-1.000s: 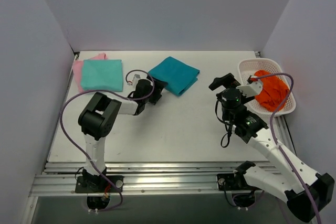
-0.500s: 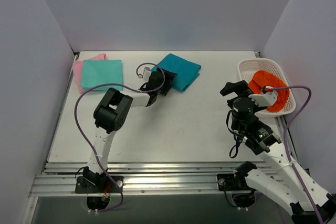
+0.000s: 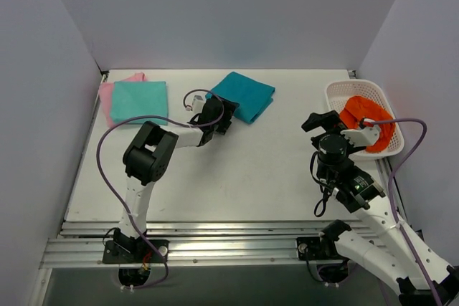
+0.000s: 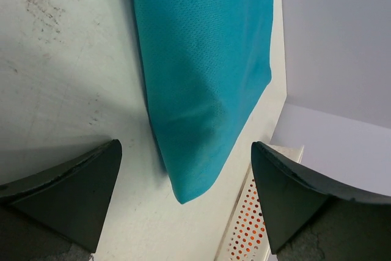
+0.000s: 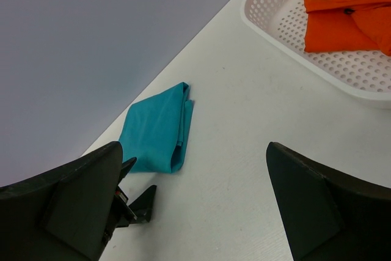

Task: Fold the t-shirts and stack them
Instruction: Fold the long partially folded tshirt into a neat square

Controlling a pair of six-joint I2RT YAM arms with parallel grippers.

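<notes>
Only overhead shows aqua tee [image 3: 138, 102] atop pink tee [image 3: 105, 95]; left fingers [image 4: 67, 194] gape empty at teal tee [image 4: 201, 77]; right fingers [image 5: 67, 206] likewise.

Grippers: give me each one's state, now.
Left gripper: open, teal t-shirt corner between its fingers, ungripped.
Right gripper: open, empty.

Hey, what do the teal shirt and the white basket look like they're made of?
Teal shirt: soft knit cloth, matte, perhaps a sports mesh; a fine pinhole weave shows in the left wrist view.
Basket: probably rigid moulded plastic, white, slight sheen; its walls are rows of small holes.
</notes>
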